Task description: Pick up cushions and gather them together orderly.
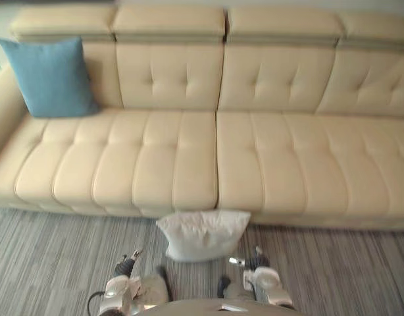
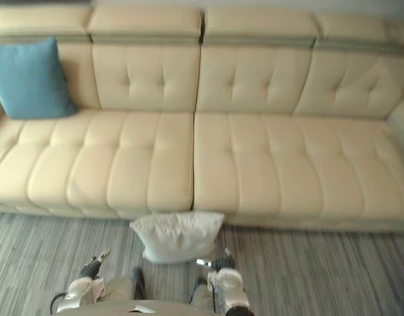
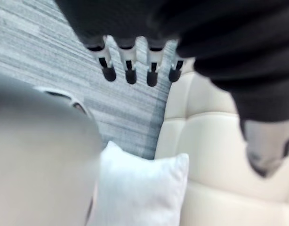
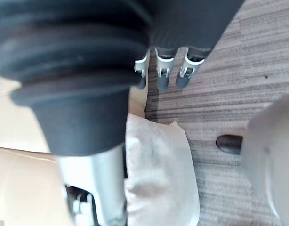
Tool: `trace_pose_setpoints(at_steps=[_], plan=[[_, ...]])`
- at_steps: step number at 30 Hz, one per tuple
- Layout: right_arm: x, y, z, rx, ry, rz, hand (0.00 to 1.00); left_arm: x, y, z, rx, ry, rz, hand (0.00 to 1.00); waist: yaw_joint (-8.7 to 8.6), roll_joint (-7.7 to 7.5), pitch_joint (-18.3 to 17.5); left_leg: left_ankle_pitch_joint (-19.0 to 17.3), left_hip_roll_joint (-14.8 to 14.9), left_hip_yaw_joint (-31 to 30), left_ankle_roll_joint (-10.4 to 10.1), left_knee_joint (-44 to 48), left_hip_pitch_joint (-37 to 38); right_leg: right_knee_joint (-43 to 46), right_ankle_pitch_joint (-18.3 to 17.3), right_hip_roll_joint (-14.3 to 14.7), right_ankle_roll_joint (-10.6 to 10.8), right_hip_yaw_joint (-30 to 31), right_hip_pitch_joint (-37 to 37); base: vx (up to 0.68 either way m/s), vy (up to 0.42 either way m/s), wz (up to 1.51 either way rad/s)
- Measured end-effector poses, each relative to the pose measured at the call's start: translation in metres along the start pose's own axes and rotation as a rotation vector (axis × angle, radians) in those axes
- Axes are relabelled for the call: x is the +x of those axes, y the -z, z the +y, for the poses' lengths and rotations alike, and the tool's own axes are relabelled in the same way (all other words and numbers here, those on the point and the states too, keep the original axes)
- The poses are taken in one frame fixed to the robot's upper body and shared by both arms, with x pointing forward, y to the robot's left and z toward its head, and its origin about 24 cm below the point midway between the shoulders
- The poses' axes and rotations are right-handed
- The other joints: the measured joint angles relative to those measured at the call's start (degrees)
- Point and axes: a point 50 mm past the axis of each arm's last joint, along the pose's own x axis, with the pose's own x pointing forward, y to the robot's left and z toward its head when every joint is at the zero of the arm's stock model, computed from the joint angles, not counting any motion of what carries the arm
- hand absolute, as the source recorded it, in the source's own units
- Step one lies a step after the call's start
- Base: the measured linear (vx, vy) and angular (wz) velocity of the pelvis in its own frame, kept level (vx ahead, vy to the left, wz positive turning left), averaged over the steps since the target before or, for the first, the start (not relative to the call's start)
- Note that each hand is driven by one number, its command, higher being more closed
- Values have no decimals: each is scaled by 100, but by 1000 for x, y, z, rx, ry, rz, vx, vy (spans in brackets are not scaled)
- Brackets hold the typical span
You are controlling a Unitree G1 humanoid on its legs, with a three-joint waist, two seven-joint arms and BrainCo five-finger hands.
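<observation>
Left hand (image 3: 129,66) and right hand (image 4: 164,70) hang low over the carpet (image 1: 50,263), fingers straight and spread, holding nothing. Between them, 1 white cushion (image 1: 203,234) sits on the carpet against the sofa (image 1: 281,164) front, long axis left-right. 1 blue cushion (image 1: 49,76) stands upright at the sofa's left end. The sofa's right end is cut off.

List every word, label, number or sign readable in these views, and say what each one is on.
There is no readable text in any view.
The blue cushion, the white cushion, the beige sofa and the striped carpet show no print, label, number or sign.
</observation>
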Motion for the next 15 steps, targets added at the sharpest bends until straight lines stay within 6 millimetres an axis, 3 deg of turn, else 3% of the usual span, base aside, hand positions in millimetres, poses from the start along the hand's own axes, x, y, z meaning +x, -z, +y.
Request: trace_pose_setpoints(at_steps=[2,7,15], plan=[[8,-48,-9,1,59,-165,0,4,-24,-2,-52,-25,-70,0,15,-23,140,-189,277,135,41,797,-1138,850,-82,123,-23,332,-1369,-347,86,-67],[6,-111,-17,56,132,-375,0,6,-65,-1,-105,-48,-201,0,12,-20,486,-440,593,346,155,1670,-2127,1700,-110,246,-3,723,-2608,-157,37,-48],[-7,-216,-46,124,269,-690,0,2,-161,-10,-193,-40,-452,0,34,-18,1224,-479,731,216,361,2597,-3924,2765,-151,209,16,836,-4476,-115,8,-2]])
